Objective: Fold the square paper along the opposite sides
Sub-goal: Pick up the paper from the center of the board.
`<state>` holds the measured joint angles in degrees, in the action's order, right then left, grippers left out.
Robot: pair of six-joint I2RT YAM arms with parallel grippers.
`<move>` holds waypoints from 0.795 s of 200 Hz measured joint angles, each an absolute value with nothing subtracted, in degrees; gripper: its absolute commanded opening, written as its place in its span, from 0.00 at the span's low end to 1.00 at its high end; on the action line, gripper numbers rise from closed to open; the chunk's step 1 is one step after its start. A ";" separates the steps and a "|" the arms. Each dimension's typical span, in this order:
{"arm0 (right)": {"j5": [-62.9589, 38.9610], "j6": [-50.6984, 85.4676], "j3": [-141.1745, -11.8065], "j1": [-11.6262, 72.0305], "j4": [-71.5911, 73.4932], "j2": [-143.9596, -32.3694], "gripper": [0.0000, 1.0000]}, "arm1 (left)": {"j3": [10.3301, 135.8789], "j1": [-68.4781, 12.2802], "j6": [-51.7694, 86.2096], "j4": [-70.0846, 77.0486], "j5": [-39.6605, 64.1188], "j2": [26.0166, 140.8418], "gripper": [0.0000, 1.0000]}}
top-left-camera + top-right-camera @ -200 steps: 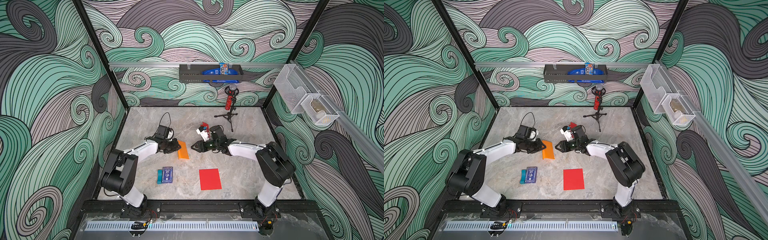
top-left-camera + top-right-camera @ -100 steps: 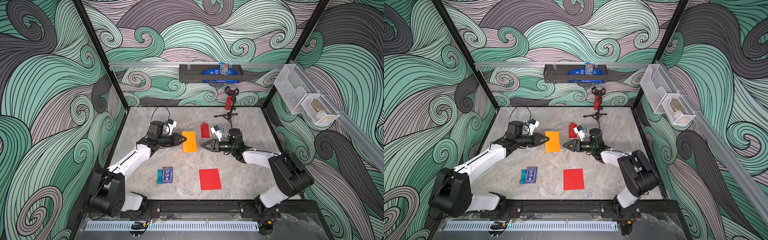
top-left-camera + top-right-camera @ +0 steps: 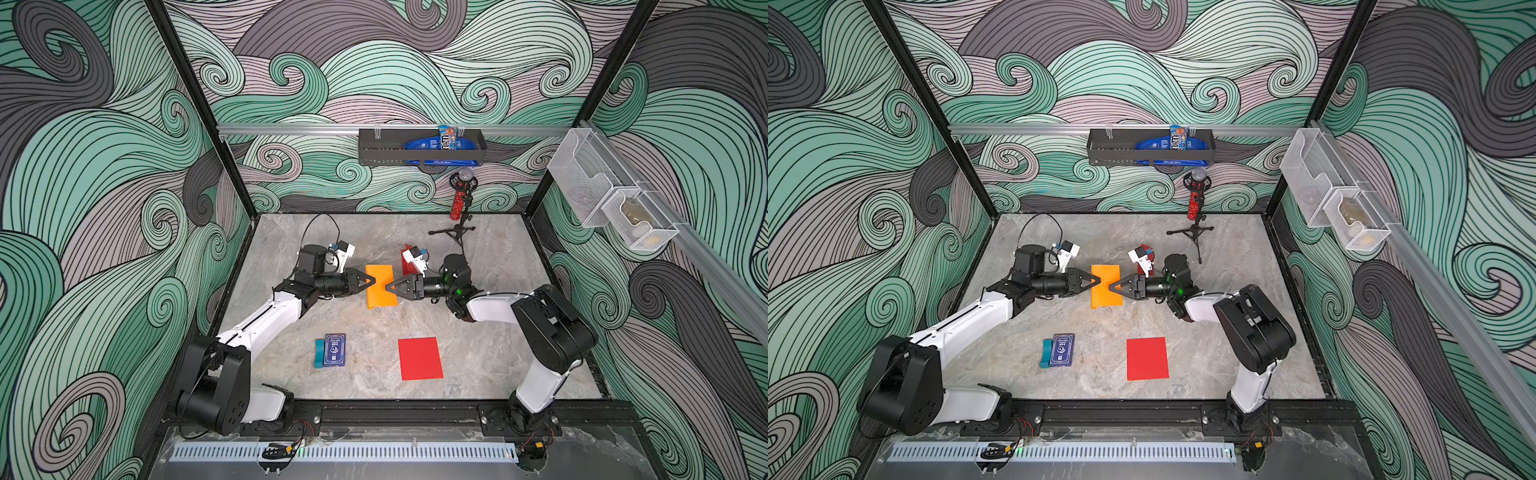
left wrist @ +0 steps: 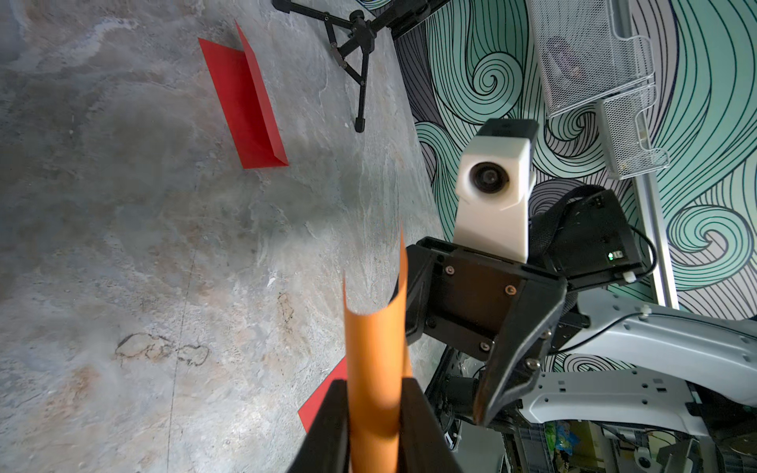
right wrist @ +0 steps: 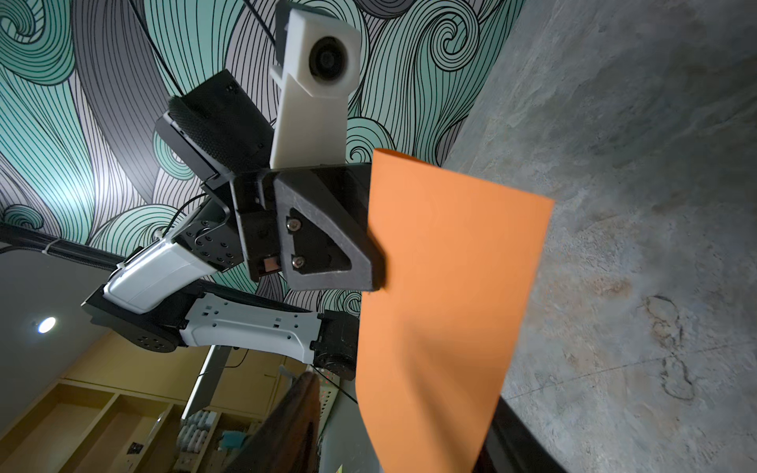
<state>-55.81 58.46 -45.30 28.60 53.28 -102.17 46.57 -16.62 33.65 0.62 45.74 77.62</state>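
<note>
over the middle of the worktop, about midway between its left and right edges, you had the orange paper held clear of the surface and curled over on itself. your left gripper was clamped on the doubled sheet. your right gripper stood with its jaws apart around the opposite edge, gripping nothing. to do this well, it seemed you needed the two free edges matched before closing, then a light, even pinch along the crease.

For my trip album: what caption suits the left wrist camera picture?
Left hand pinching a curled orange paper, right hand facing it, folded red paper on the table behind.
</note>
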 measured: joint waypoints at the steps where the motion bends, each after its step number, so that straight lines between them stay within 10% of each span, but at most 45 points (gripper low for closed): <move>1: -55.81 58.70 -45.34 28.60 53.39 -102.24 0.40 | 46.57 -16.62 33.65 0.67 45.74 77.62 0.24; 48: -56.29 61.84 -46.13 27.83 56.45 -103.02 0.00 | 46.57 -16.32 33.61 1.23 45.65 77.34 0.34; 90: -56.55 60.86 -46.13 25.82 54.02 -101.12 0.00 | 46.59 -14.68 33.19 0.67 45.45 76.34 0.74; 159: -57.25 57.58 -46.65 25.69 49.15 -94.56 0.00 | 42.72 -13.52 38.00 8.99 50.98 75.72 0.84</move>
